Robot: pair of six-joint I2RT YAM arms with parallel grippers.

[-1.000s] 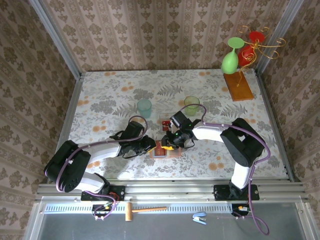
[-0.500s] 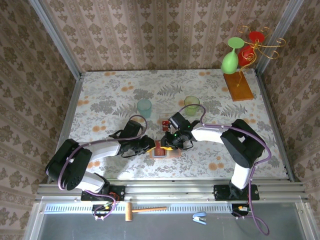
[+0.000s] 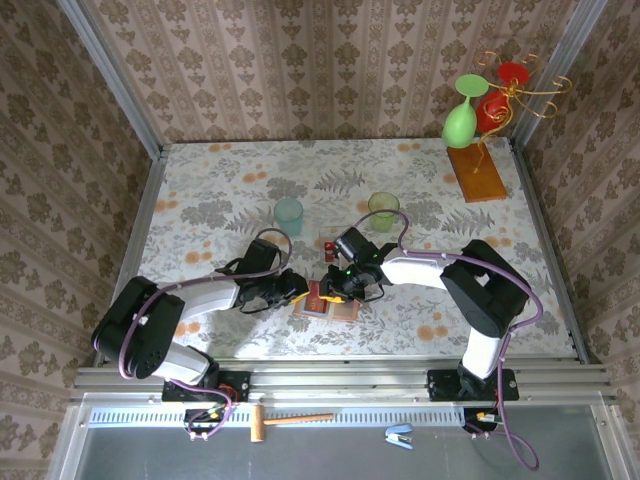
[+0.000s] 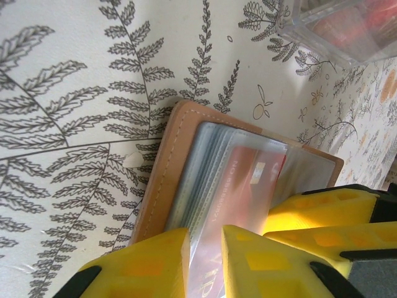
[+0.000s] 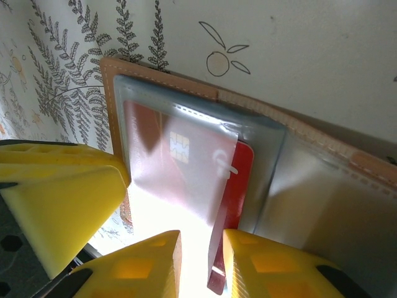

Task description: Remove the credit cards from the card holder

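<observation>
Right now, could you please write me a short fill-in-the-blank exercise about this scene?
The card holder lies ___ on the table.
The card between the right gripper's fingers is ___.
The glass hanging leftmost on the stand is ___.
Missing words: open; red; green.

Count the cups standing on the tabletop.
2: a teal cup left of centre and a pale green cup to its right, both upright. None appears hidden.
</observation>
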